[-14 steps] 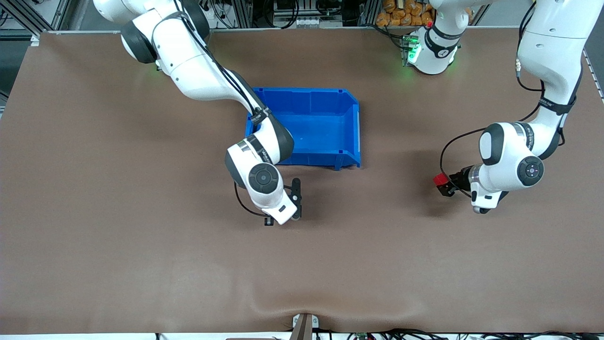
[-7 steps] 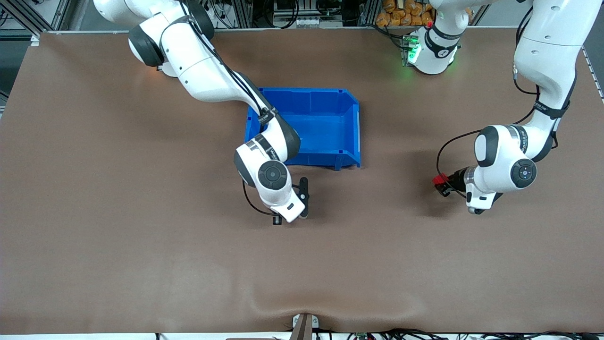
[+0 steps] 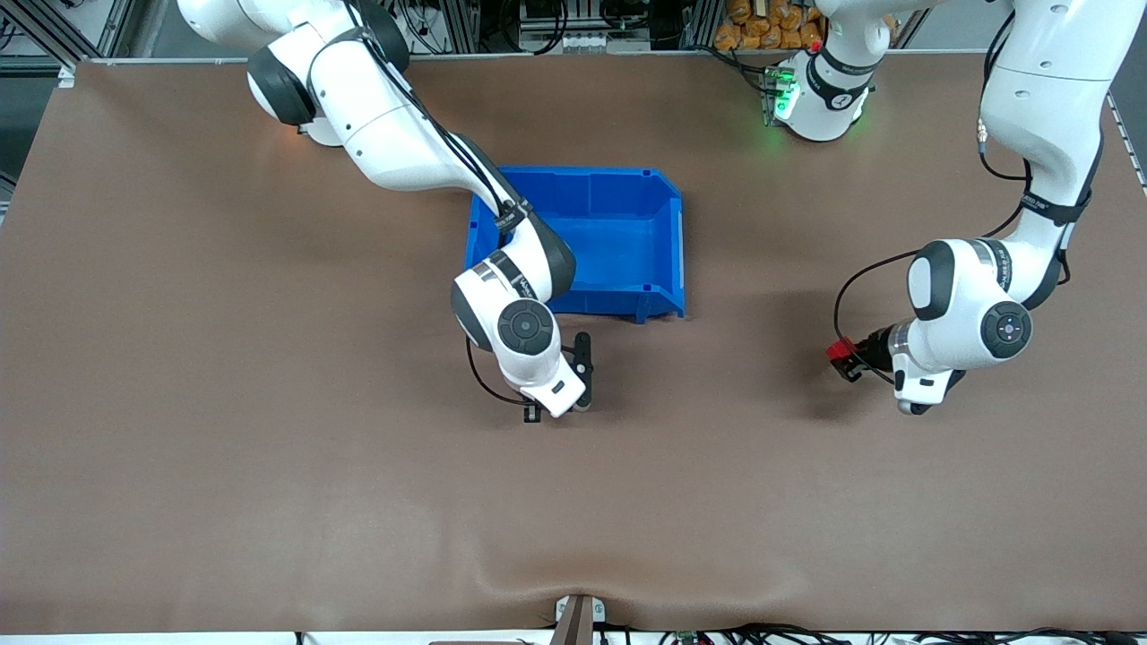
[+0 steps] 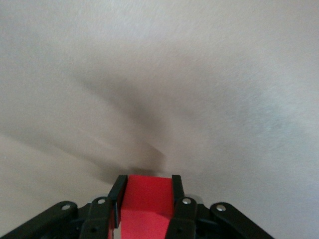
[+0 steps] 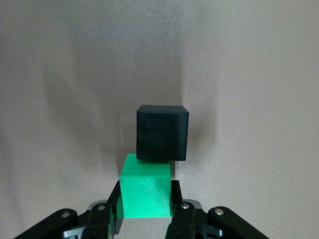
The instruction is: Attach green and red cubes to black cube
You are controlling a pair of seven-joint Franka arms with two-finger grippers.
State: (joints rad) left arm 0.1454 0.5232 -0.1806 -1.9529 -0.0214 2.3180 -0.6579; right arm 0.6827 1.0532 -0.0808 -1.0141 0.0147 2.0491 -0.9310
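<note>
Here, surface (image 3: 269,466): brown, carrying the blue bin (image 3: 618,235).
Right claw (image 5: 145,209): clamped on the green cube (image 5: 146,191), black cube (image 5: 162,132) touching it, over the surface beside the bin.
Left claw (image 4: 146,201): clamped on the red cube (image 4: 145,205), toward the left arm's end.

The worktop (image 3: 269,448) was a uniform matte brown with no pattern. The bin (image 3: 659,193) was solid bright blue. The red cube (image 4: 145,205) was plain bright red; the green cube (image 5: 146,193) was plain bright green; the black cube (image 5: 162,132) was matte black. Each cube was a single colour without markings. The left tool (image 4: 146,196) and right tool (image 5: 145,199) had black fingers with small silver screws. Both arms were white with dark grey joint caps and black cables.
</note>
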